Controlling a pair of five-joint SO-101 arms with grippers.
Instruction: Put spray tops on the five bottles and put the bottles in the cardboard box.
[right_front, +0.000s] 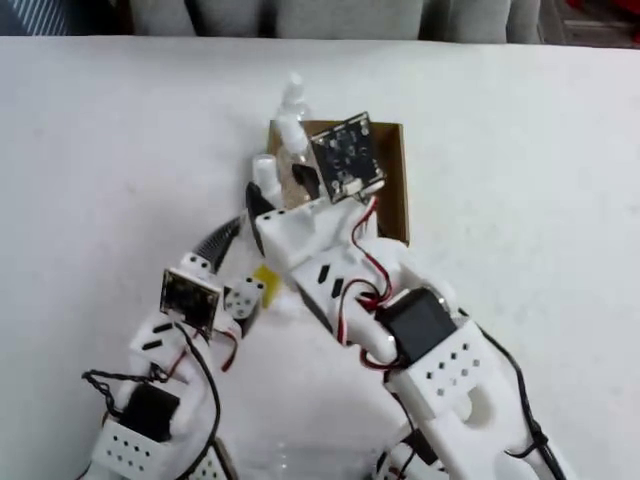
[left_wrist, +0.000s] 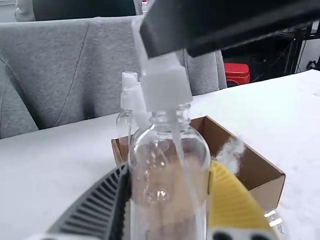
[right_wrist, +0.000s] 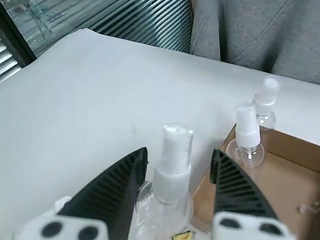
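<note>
On the near side of the cardboard box (left_wrist: 255, 170), just beside its corner, a clear bottle (left_wrist: 165, 150) is gripped by the left hand (left_wrist: 167, 172), whose black and yellow fingers are closed on its body. A spray top (left_wrist: 162, 87) is set on its neck, and the right hand (right_wrist: 178, 155) is held open astride that top; whether it is screwed tight cannot be told. Inside the box a second bottle (right_wrist: 245, 135), top fitted, is stood upright. At the box's far corner a third capped bottle (right_wrist: 265, 100) is seen, in the box or just outside it on the bench (right_wrist: 100, 90). The gripped bottle at least is judged to remain to be boxed.
</note>
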